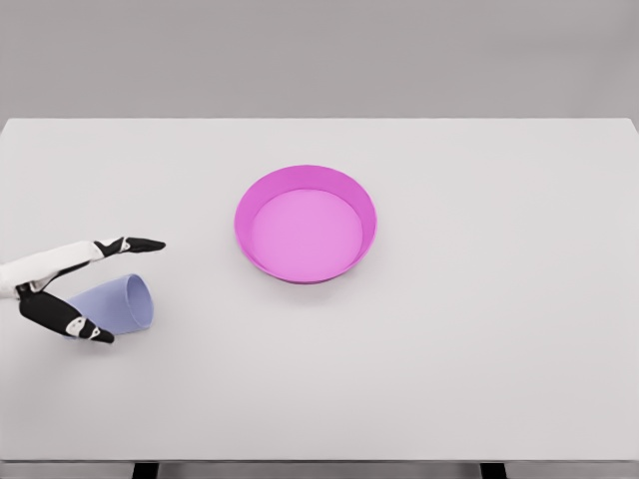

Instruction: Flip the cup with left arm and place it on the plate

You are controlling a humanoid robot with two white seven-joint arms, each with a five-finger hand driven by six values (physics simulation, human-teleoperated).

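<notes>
Left hand (pixel 75 284): enters from the left edge, forearm white, fingers black with white segments; upper fingers (pixel 128 244) stretched flat toward the right above the cup, thumb (pixel 70 321) reaching under and in front of it; the hand brackets the cup, spread rather than clenched; firm contact cannot be told
Cup (pixel 118 304): pale lavender-blue, smooth, tapered; lying on its side on the table at the lower left, round rim turned to the right; narrow end hidden behind the hand
Plate (pixel 305 178): bright magenta, round, shallow with a raised sloping wall and flat lighter-pink floor; stands near the table's middle, well apart from the cup, nothing in it
Table (pixel 479 339): matte white, flat, rectangular; front edge near the bottom of the view, two dark legs partly showing beneath
Cut off: the left arm beyond the wrist lies outside the view
Backdrop: plain grey wall behind the table's far edge
</notes>
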